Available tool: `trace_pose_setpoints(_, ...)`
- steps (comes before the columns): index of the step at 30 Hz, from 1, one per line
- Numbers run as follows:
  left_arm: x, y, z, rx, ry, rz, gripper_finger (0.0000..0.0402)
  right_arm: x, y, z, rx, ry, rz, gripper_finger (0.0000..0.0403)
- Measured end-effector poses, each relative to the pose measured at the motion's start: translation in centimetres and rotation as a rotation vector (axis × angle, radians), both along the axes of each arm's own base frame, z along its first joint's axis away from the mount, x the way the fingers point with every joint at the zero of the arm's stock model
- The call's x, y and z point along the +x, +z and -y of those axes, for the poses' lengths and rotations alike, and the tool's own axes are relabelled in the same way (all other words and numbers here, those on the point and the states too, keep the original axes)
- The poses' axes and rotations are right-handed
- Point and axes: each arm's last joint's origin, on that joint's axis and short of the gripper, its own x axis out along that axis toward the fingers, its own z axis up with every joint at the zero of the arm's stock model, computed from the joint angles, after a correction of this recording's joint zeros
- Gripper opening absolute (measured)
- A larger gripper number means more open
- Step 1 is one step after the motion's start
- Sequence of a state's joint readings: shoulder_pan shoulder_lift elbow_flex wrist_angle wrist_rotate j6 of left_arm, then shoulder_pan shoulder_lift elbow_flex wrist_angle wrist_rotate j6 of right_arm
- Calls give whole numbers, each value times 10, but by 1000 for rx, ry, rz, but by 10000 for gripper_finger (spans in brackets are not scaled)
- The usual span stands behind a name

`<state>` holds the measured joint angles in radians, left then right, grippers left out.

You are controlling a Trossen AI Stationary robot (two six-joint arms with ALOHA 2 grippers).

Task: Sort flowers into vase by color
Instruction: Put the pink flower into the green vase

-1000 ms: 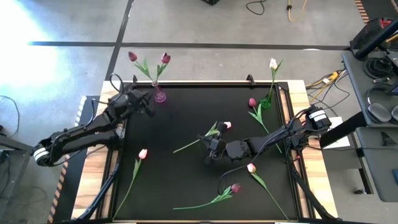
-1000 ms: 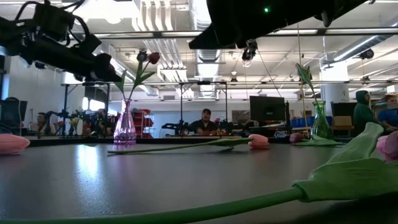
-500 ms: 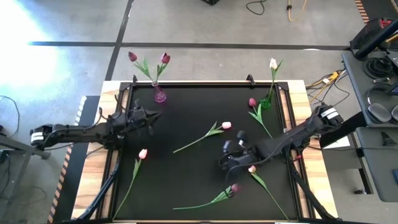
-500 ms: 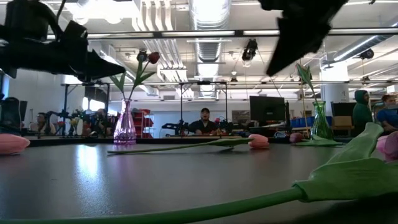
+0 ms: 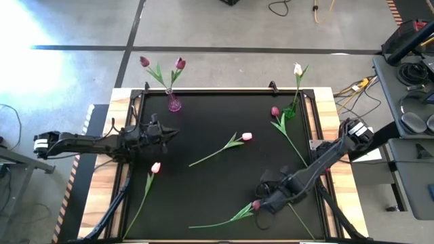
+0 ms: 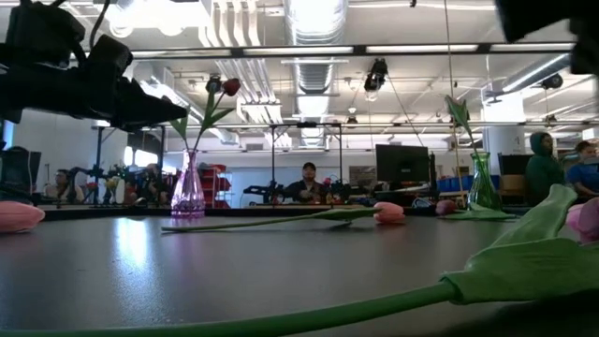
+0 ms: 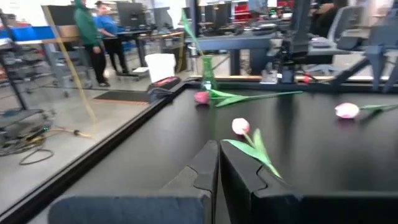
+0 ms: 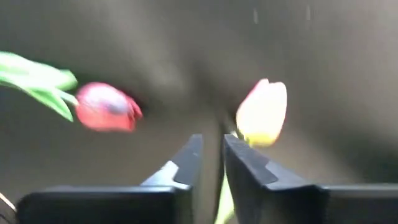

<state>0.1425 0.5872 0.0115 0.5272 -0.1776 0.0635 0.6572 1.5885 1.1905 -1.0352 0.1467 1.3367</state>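
Fingers of the right gripper [image 8: 208,158] stand slightly apart above a pale pink tulip [image 8: 262,113], beside a magenta tulip [image 8: 106,107]. Left gripper [image 7: 217,163] hovers over the black table [image 5: 203,129], fingers pressed together.

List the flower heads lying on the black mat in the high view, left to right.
Pale pink head → pink head → magenta head, beside the right gripper → magenta head by the green vase. A pale head near the right gripper is hidden under that arm, so it is left out.

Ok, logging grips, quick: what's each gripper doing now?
Left gripper: shut, empty.
Right gripper: slightly open, over a pale tulip, holding nothing.
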Motion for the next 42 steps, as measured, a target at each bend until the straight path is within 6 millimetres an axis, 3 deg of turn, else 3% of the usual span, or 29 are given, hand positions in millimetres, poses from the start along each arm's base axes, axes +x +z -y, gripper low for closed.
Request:
trace_pose_setpoints(7, 2, -3, 0, -6, -10, -25, 1, -17, -25, -9, 4, -108, -193, 155)
trace_pose_setpoints(13, 3, -5, 0, -9, -6, -41, 1, -22, -53, -7, 65, -154, -279, 183)
trace_pose_setpoints(20, 5, -9, -1, -16, -5, -68, 1, -25, -69, -1, 97, -194, -278, 156)
trace_pose_setpoints(27, 6, -11, -1, -36, -2, -84, 1, -19, -73, 2, 139, -111, -239, 69)
trace_pose_setpoints(30, 6, -10, -1, -68, 3, -62, 1, -11, -65, 2, 110, -57, -184, 23)
trace_pose_setpoints(35, 7, -8, -1, -72, 3, -31, 1, 5, -21, 14, -78, 36, -38, 16)
trace_pose_setpoints(42, 7, -6, -1, -67, 2, -14, 1, 13, 49, 70, -625, 29, 234, 13)
